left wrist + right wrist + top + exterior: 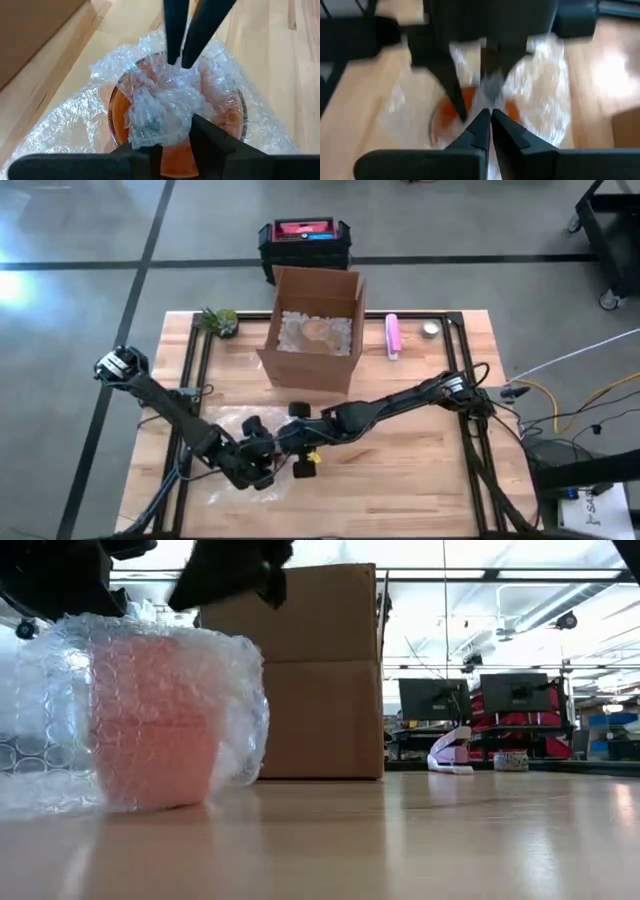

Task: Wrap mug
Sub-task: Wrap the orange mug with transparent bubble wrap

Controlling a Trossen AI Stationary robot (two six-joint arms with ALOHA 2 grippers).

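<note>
An orange mug (pixel 155 730) stands upright on the wooden table near its front left, with clear bubble wrap (pixel 60 690) around its wall and bunched into its mouth (pixel 160 107). My left gripper (pixel 175 142) is over the mug's mouth, with a wad of the wrap filling the gap between its fingers. My right gripper (pixel 487 116) comes down from the opposite side, shut, its tips (pixel 180 64) at the wrap inside the far rim. In the high view both grippers meet over the mug (pixel 270 455). My left gripper holds the bunched wrap (pixel 162 125) at the mug's mouth between its two fingers, coming from above and pointing down. Several crumpled layers fill the gap. The mug stands on the table under it. My right gripper's shut fingertips (pixel 174 55) press down on the wrap (pixel 172 75) just inside the mug's rim, slanting down from above. Whether any wrap is caught between the tips does not show.
An open cardboard box (pixel 312 330) holding packing material stands just behind the mug. A pink object (pixel 394 337) and a small roll (pixel 431 329) lie at the back right, a small plant (pixel 219 320) at the back left. Bare wood lies to the right (pixel 420 470).
</note>
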